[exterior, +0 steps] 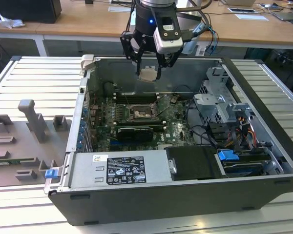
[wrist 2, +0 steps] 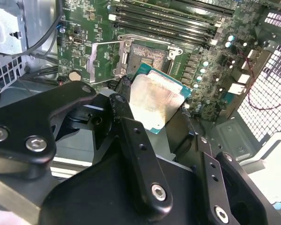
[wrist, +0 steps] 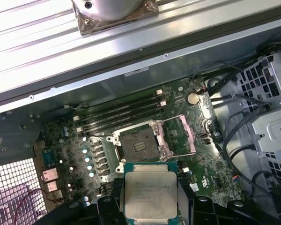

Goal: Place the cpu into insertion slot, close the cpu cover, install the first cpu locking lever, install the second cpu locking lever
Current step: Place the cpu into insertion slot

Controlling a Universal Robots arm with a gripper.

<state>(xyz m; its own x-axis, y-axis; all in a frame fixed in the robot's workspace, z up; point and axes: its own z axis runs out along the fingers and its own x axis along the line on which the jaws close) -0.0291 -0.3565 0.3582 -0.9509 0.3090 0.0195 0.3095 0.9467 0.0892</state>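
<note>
The gripper had its fingers clenched on opposite edges of the cpu, holding it in the air above the open computer case and well clear of the board. No step was finished, I judged: the insertion slot lay bare, with the cpu cover swung open beside it. The locking levers were thin but visible among the board's parts, and the chip's underside was hidden.

A robotics lab is indicated by an opened computer case on a slatted metal bench, desks behind.
</note>
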